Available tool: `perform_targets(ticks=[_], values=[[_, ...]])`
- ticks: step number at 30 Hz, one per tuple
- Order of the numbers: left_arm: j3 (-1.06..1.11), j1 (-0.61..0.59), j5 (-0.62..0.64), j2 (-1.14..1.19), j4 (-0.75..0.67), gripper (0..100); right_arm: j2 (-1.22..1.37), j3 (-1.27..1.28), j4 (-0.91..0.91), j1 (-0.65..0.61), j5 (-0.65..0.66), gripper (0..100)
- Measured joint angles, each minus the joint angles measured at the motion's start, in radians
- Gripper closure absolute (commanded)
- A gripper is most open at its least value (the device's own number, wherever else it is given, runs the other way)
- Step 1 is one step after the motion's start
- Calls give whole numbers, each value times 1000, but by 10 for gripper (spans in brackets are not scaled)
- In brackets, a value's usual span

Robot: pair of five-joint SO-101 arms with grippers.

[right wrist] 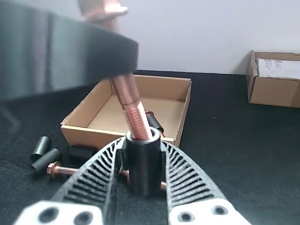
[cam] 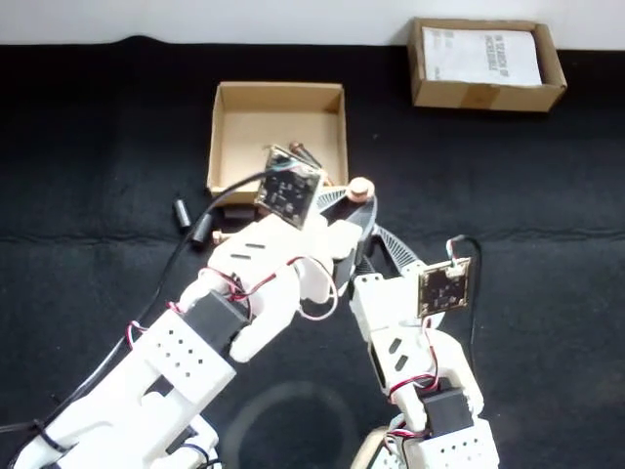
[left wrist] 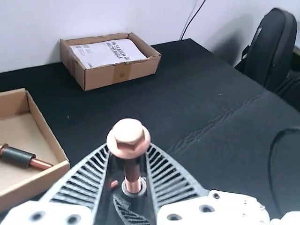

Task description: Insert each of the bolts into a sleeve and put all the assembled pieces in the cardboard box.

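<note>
Two robot arms meet above a black table (cam: 547,195), just below and to the right of an open cardboard box (cam: 278,90) that sits in the upper middle of the overhead frame.

The left gripper (left wrist: 129,161) belongs to the larger arm entering from the lower left. It is clamped on the shaft of a copper bolt (left wrist: 129,136), and the bolt's flanged hexagonal head sticks out past the ribbed fingers (left wrist: 89,173).

The right gripper (right wrist: 143,152) is on the arm rising from the bottom centre. It is closed around a black sleeve (right wrist: 143,171), which it holds upright. The bolt's threaded end rests in the sleeve's top opening at a slight tilt, with most of the shaft outside.

Inside the cardboard box lies an assembled piece (left wrist: 18,157), a bolt wearing a black sleeve, close to the box wall nearest the grippers.

On the table at the left of the overhead frame, just beside the box's lower left corner, are several loose sleeves (right wrist: 41,146). One loose bolt (right wrist: 58,168) lies near them.

A second box (cam: 488,63) holding a printed sheet sits at the upper right of the overhead frame, well apart from the grippers. A dark bag (left wrist: 272,47) stands beyond the table's edge, at the upper right of the left wrist view.
</note>
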Motion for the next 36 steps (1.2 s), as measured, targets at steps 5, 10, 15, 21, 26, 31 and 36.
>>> perform_targets(ticks=[5,10,15,21,26,31,36], values=[[-8,2,-25,146,6,990,3,0,8,-6,2,991],[-35,2,-28,222,2,987,5,0,11,-3,5,991],[-35,0,-28,227,6,979,5,0,11,-2,38,991],[-34,-20,-29,120,180,818,3,2,11,-9,57,991],[-41,-35,-29,-44,474,776,3,3,11,-9,60,991],[-37,-38,-29,-216,694,776,3,3,-29,-6,61,991],[-17,-60,-32,-368,816,777,0,3,-54,28,60,991]])
